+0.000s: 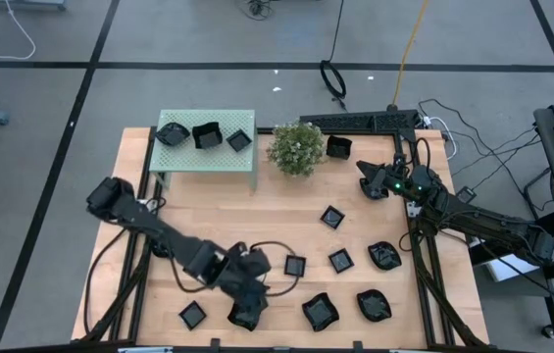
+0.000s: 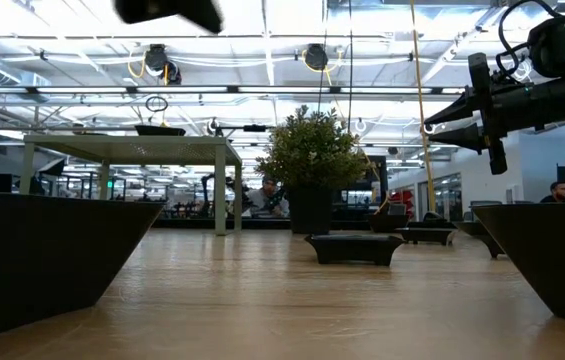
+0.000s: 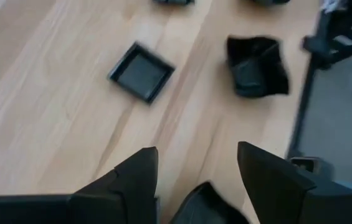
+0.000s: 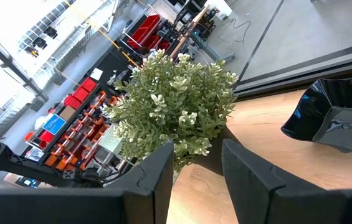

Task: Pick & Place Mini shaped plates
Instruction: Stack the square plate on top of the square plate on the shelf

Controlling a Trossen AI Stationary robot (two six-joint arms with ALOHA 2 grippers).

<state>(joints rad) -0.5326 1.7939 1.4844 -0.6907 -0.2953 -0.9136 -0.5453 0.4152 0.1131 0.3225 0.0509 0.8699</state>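
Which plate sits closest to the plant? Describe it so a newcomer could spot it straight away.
Find the plant at the table's back edge, beside the green stand. The plate lies just to its right, nearly touching the leaves. Unlike the plates on the stand or scattered nearer the front, it sits alone on bare wood.

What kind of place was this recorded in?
Probably a robotics lab or workshop hall: a wooden table on a grey concrete floor with taped lines, loose cables, overhead trusses and red parts bins behind.

The bench (image 1: 286, 235) is pale, smooth-grained wood; the mini shaped plates (image 4: 337, 118) look like glossy black plastic.
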